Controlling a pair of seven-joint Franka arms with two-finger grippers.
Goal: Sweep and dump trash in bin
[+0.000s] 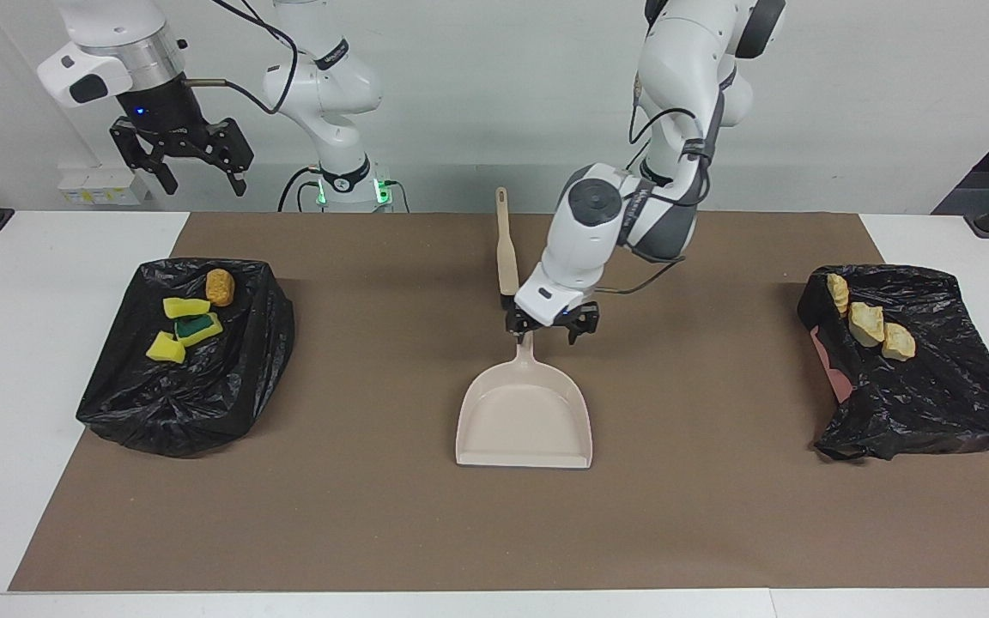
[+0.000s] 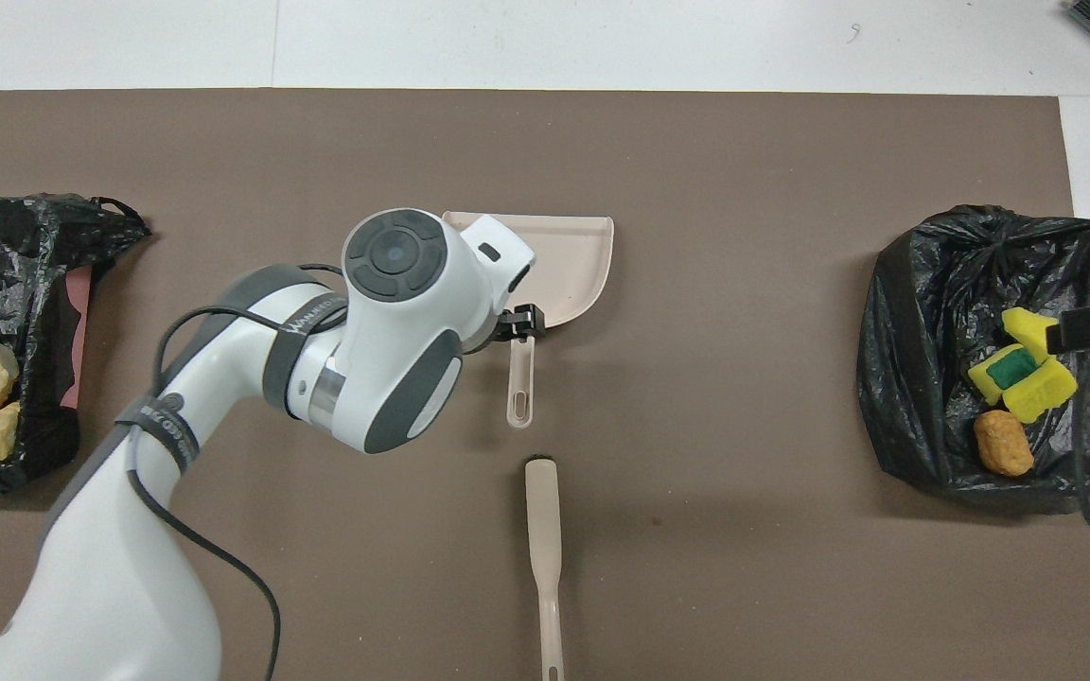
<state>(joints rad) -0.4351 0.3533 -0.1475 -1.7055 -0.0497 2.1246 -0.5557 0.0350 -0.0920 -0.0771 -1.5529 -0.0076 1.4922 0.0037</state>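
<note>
Trash [image 1: 188,319] in bags, well apart from both spread-fingered end effectors [image 1: 551,327] [image 1: 185,160].

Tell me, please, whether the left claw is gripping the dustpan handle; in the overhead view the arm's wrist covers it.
Observer: No. The left claw is open, its fingers apart just over the end of the dustpan handle, gripping nothing.
Operator: Is the dustpan lifted at all?
Observer: No, it lies flat on the brown mat, and its whole tray is empty.
Operator: And the right claw? I see only a dark tip at the edge.
Observer: The right claw hangs open and empty, high above the bin that holds the sponge pieces.
</note>
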